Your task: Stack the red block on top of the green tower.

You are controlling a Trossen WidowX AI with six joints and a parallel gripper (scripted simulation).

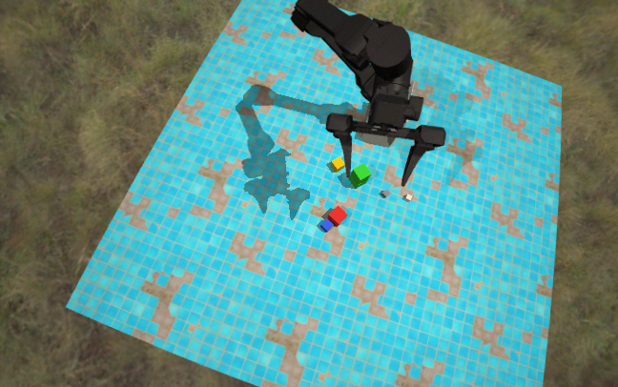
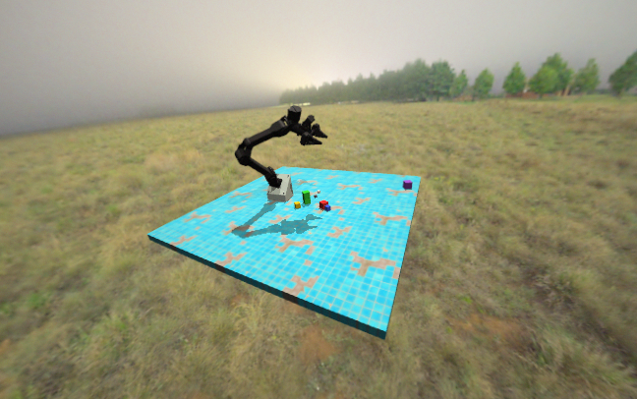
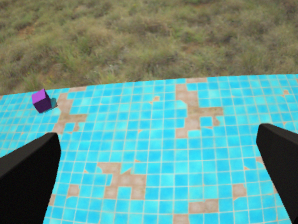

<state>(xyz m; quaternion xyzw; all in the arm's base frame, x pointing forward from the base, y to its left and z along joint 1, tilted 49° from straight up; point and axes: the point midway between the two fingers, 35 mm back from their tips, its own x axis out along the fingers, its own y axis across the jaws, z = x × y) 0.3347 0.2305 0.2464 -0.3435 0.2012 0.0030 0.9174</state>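
Observation:
The red block (image 1: 338, 215) (image 2: 323, 203) lies on the tiled board, close beside a small blue block. The green tower (image 1: 360, 175) (image 2: 306, 198) stands upright on the board with nothing on top. My gripper (image 1: 376, 181) (image 2: 324, 139) (image 3: 161, 138) is open and empty, high above the board. In the top view its fingertips appear on either side of a spot just right of the green tower, but the exterior view shows them far above it. The wrist view shows neither the red block nor the green tower.
The blue block (image 1: 326, 225) (image 2: 327, 207) lies by the red block. A yellow block (image 1: 338, 164) (image 2: 297, 204) lies near the tower. A small grey piece (image 1: 384, 193) and a small white piece (image 1: 408, 196) lie on the tower's other side. A purple block (image 2: 407, 184) (image 3: 42, 101) is near the board's far corner.

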